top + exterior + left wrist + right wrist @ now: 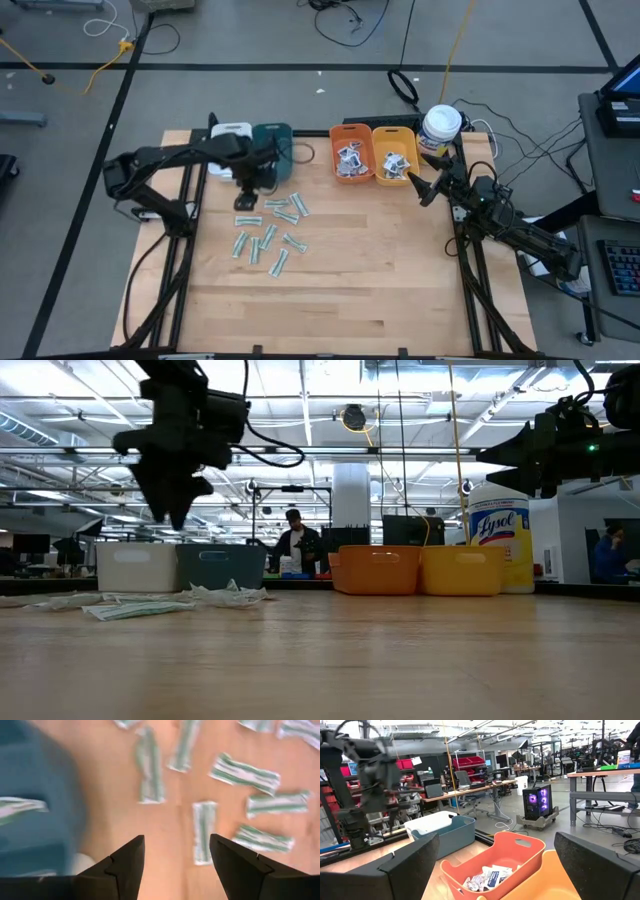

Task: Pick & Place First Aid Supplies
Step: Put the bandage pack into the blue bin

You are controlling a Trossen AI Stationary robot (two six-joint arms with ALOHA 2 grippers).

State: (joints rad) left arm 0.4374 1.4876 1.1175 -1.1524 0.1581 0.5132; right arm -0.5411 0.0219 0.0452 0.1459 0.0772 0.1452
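Left pincer (176, 865): fingers parted, holding nothing, raised over the bench beside the teal bin (272, 139).
Right pincer (418, 187): spread wide, empty, raised beside the yellow bin (395, 156).
Green strips (268, 232): scattered on the bench (360, 270) below the left pincer.
Printed white packets (487, 876): inside the orange bin (496, 855).

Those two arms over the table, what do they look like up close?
Both are dark, jointed metal arms with black cables along them. The left tool ends in two black wedge-shaped fingers; the right tool has the same broad, flat black fingers.
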